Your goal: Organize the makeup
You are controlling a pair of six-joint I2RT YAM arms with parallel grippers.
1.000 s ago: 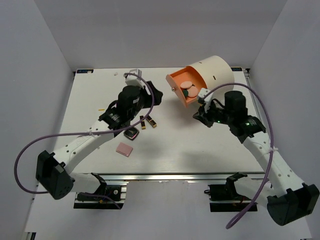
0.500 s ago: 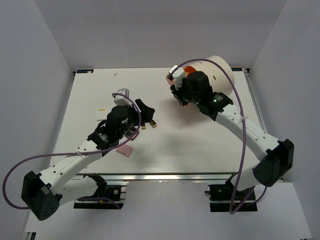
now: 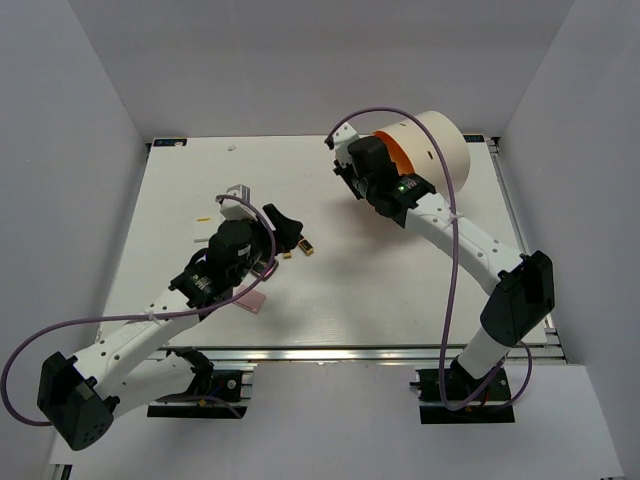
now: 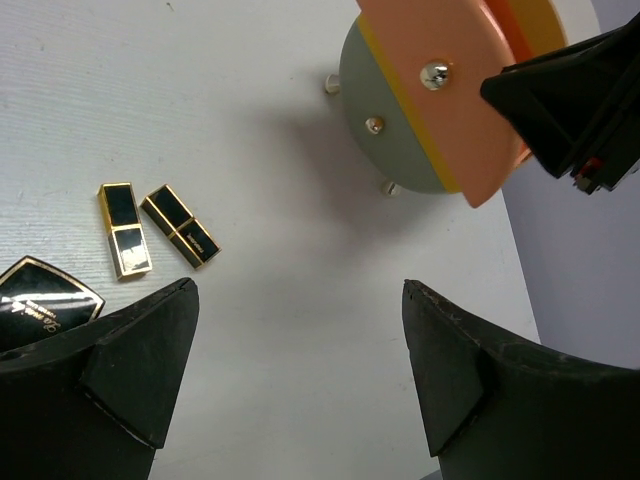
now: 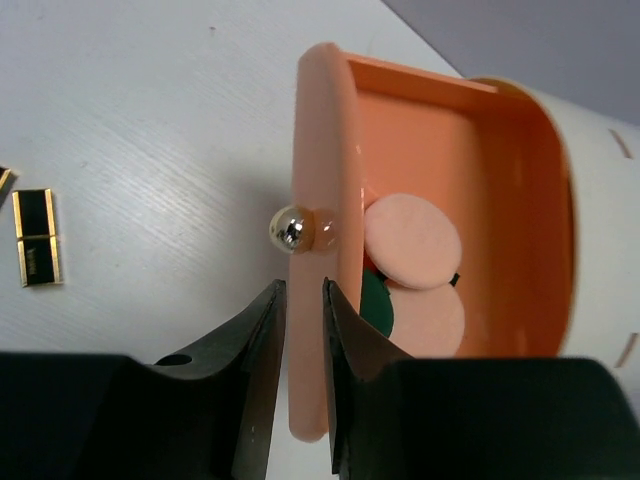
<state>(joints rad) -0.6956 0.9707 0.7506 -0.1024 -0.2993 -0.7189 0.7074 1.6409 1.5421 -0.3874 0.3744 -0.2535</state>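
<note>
In the left wrist view, two black-and-gold lipstick tubes (image 4: 125, 230) (image 4: 180, 227) lie side by side on the white table, with a black compact (image 4: 45, 305) at the left edge. My left gripper (image 4: 300, 290) hangs wide open over bare table to their right, holding nothing. A flat pink square (image 3: 253, 301) peeks out beside the left arm. The orange drawer (image 5: 470, 190) stands pulled out and holds two peach discs (image 5: 410, 240) and a green disc (image 5: 375, 305). My right gripper (image 5: 303, 290) has its jaws narrowly parted just below the drawer's silver knob (image 5: 290, 228), gripping nothing.
The large cream cylinder (image 3: 430, 148) lies at the back right, its yellow and grey drawer fronts (image 4: 385, 90) behind the orange one. Grey walls enclose the table (image 3: 180, 200) on three sides. A small yellow scrap (image 3: 203, 218) lies at the left.
The right arm swung from the drawer's right side over to its front, and its jaws parted slightly. The left arm drew back toward the near edge and its jaws widened.
</note>
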